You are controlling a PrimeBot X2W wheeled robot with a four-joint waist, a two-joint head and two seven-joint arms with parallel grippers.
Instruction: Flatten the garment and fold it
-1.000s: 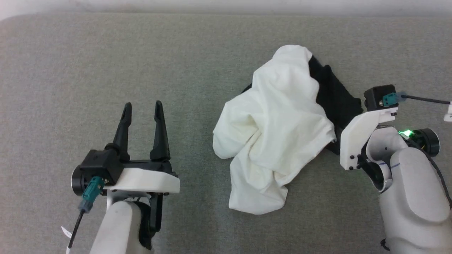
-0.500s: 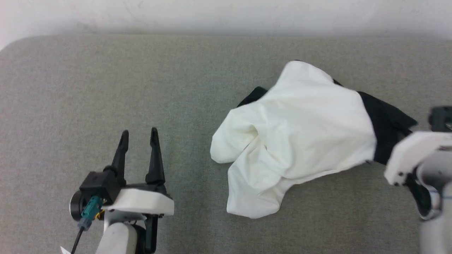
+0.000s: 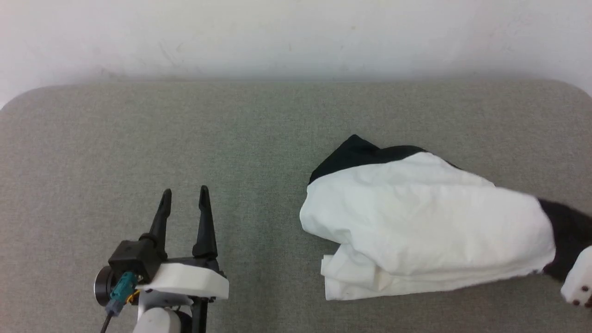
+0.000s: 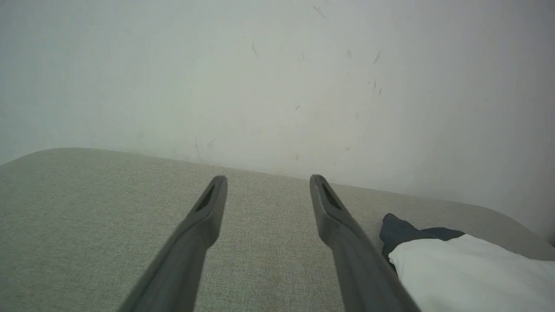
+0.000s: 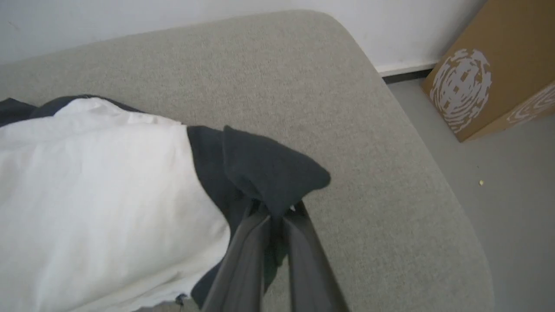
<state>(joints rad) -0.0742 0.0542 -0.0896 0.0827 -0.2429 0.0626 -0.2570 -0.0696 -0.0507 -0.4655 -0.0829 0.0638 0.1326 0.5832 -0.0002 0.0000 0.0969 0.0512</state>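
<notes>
Two dark fingers of my left gripper (image 3: 185,189) stand spread wide apart and hold nothing. They sit low at the left of the grey padded surface (image 3: 138,129) and point toward the pale wall (image 3: 296,37) behind it. Well apart to their right lies the garment (image 3: 430,217), its white body stretched sideways across the right half of the surface, with layered white edges along its near side. A black corner (image 3: 358,150) pokes out at its far left end, and at its right end is the black sleeve (image 5: 269,173). My right gripper (image 5: 277,210) has its fingers pressed together on that sleeve, pinching a fold of the dark cloth near the right edge of the surface. The sleeve bunches up over the fingertips, and the white cloth runs off from the pinch in a fairly smooth sheet. Farther right, past the rounded edge of the surface, a brown cardboard box (image 5: 485,73) with a white swirl print stands on the grey floor (image 5: 511,195) by the wall.
</notes>
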